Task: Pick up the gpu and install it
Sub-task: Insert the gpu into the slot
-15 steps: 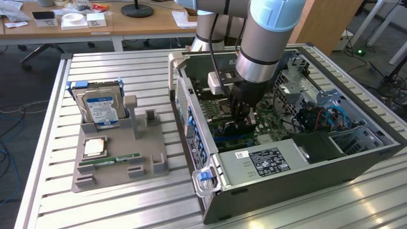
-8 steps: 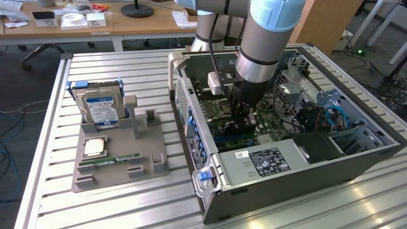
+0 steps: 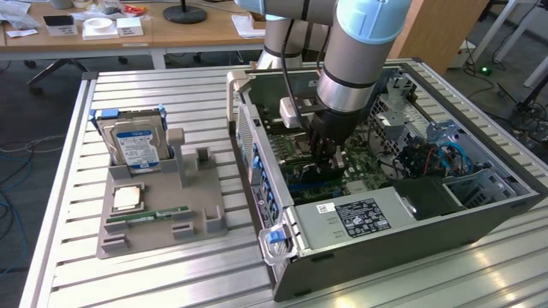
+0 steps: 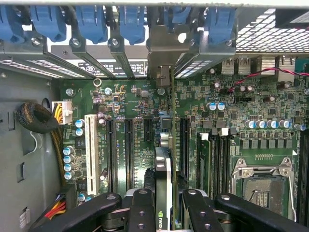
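Now the jaws (image 4: 166, 205) clamp the gpu (image 4: 165, 164) edge-on, long axis seemingly along the motherboard (image 4: 145, 104) slots.

Inside the open computer case (image 3: 402, 212), room is tight. The hand (image 3: 325, 168) stands down among the motherboard (image 4: 145, 104) slots, clamped on the gpu (image 4: 164, 183), which stands on edge. The power supply (image 3: 360, 218) crowds it on the near side, tangled cables (image 3: 419, 157) and the drive cage (image 3: 402, 102) on the exterior view's right. Blue latches (image 4: 91, 21) and the rear slot frame close off the card's end. Toward the CPU socket (image 4: 263, 188) the board seems lower, probably passable. Left of the case, the table (image 3: 197, 102) lies bare beyond the grey tray (image 3: 163, 224).
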You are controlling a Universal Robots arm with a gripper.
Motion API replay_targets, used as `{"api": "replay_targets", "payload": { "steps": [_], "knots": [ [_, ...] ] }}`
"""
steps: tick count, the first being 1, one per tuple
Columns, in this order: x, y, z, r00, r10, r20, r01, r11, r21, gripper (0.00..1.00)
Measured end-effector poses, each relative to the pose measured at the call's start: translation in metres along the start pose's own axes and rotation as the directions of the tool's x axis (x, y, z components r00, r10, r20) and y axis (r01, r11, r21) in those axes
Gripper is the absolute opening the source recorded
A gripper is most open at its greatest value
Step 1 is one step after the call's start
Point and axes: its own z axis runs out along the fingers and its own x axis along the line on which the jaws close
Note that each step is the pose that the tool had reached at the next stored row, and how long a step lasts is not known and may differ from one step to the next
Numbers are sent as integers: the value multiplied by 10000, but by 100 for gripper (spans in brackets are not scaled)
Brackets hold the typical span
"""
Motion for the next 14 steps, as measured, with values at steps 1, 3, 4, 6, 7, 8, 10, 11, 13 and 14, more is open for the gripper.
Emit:
{"api": "replay_targets", "payload": {
  "steps": [1,3,4,6,7,8,10,11,13,14],
  "knots": [
    [0,0,2,10000,0,-2,0,10000,0,27],
    [0,0,2,10000,0,-3,0,10000,-1,27],
    [0,0,2,10000,0,-3,0,10000,-1,27],
    [0,0,2,10000,0,-3,0,10000,-1,27],
    [0,0,3,10000,0,-3,0,10000,-1,27],
    [0,0,7,10000,-1,-1,1,10000,-1,27],
    [0,0,9,10000,-1,-2,1,10000,-1,27],
    [0,0,9,10000,0,-3,0,10000,-1,27],
    [1,0,14,10000,0,-1,0,10000,0,27],
    [1,0,16,10000,0,-1,0,10000,0,27]
  ]
}}
